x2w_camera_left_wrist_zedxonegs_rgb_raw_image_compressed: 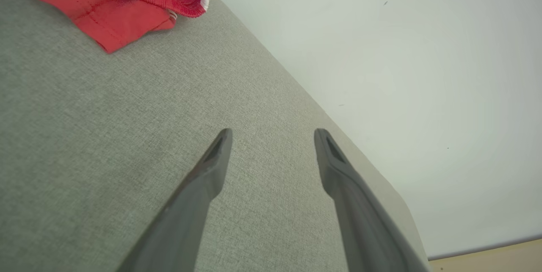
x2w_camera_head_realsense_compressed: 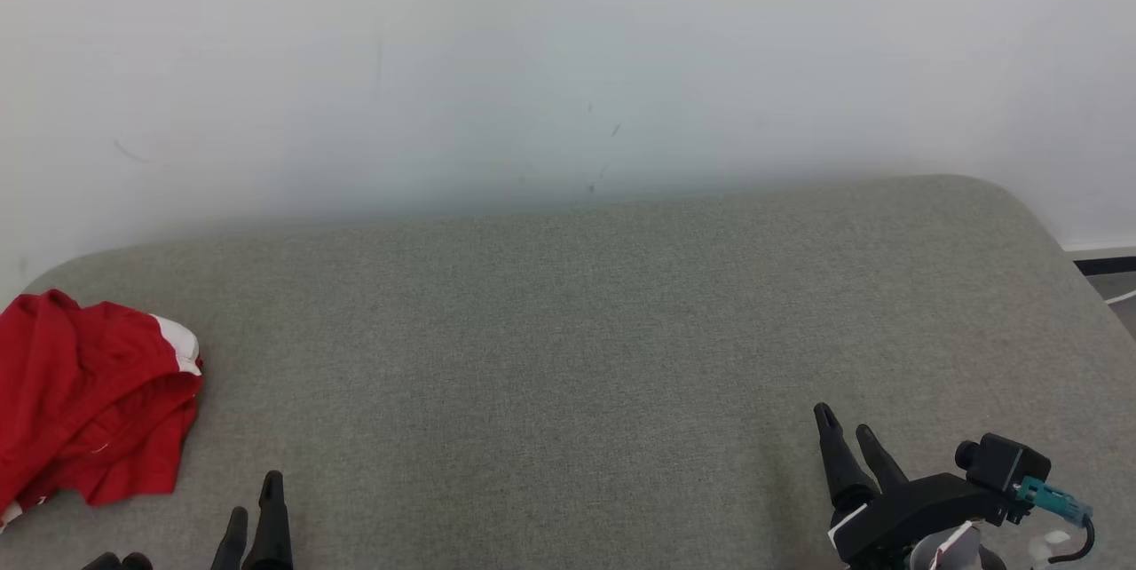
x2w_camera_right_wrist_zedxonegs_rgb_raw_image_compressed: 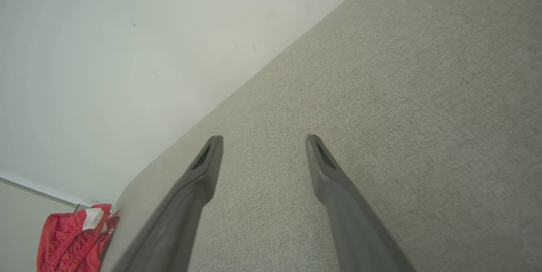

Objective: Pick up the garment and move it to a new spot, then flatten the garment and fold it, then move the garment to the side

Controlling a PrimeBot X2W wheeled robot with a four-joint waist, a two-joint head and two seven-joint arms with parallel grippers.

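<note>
We find the red shorts [x2w_camera_head_realsense_compressed: 89, 401] crumpled at the left edge of the grey upholstered surface [x2w_camera_head_realsense_compressed: 568, 330], with no clear long axis. They lie ahead and left of the left gripper [x2w_camera_head_realsense_compressed: 254, 499], fingers wide and empty. The right gripper [x2w_camera_head_realsense_compressed: 845, 423], equally wide and empty, sits well apart towards the front right. We judge the left arm nearer.

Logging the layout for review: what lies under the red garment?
The red garment lies crumpled on the grey padded surface. Anything hidden beneath its folds cannot be seen.
</note>
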